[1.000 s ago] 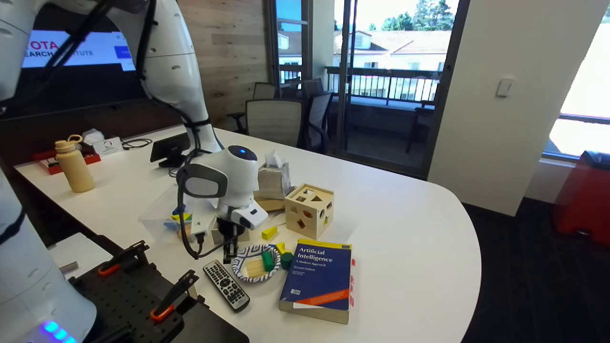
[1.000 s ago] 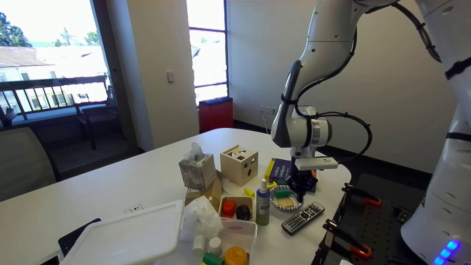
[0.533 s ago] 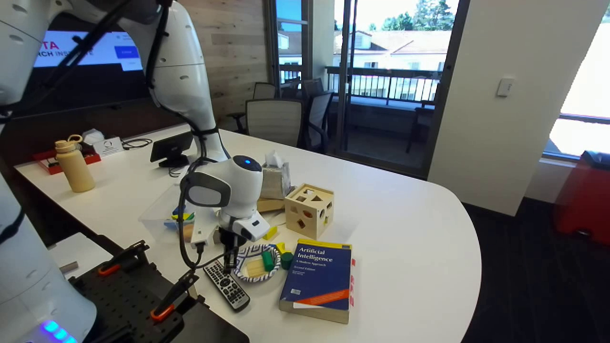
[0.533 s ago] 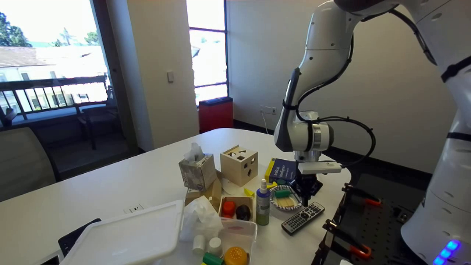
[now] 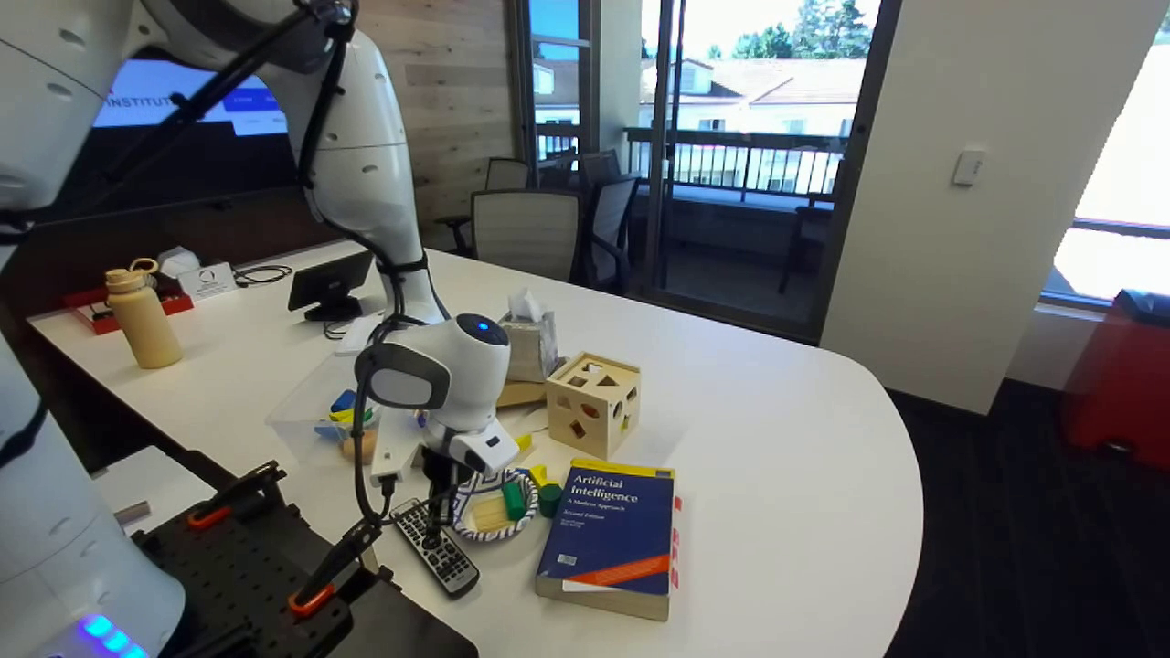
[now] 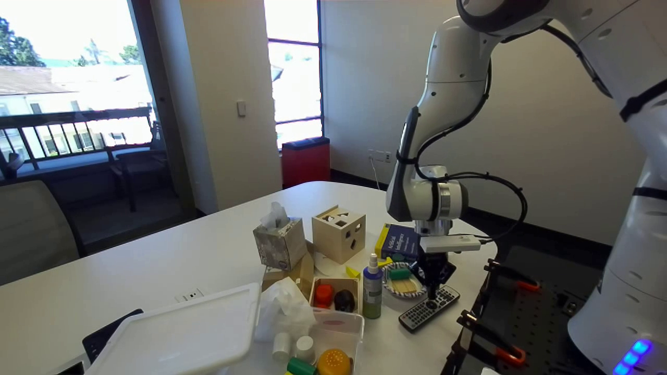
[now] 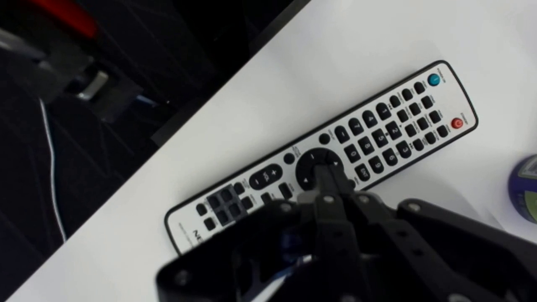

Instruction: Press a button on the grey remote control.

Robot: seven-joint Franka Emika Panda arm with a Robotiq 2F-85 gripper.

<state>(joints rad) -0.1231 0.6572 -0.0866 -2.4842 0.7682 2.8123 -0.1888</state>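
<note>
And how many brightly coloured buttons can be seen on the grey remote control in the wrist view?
2: a blue-green button and a red button, both near the upper-right end of the grey remote control. The pincer covers part of it, so others may be hidden.

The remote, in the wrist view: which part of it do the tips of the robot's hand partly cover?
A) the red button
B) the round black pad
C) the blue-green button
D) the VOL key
B: in the wrist view, the tips of the closed hand lie across the round black pad of the remote, hiding part of it.
</note>
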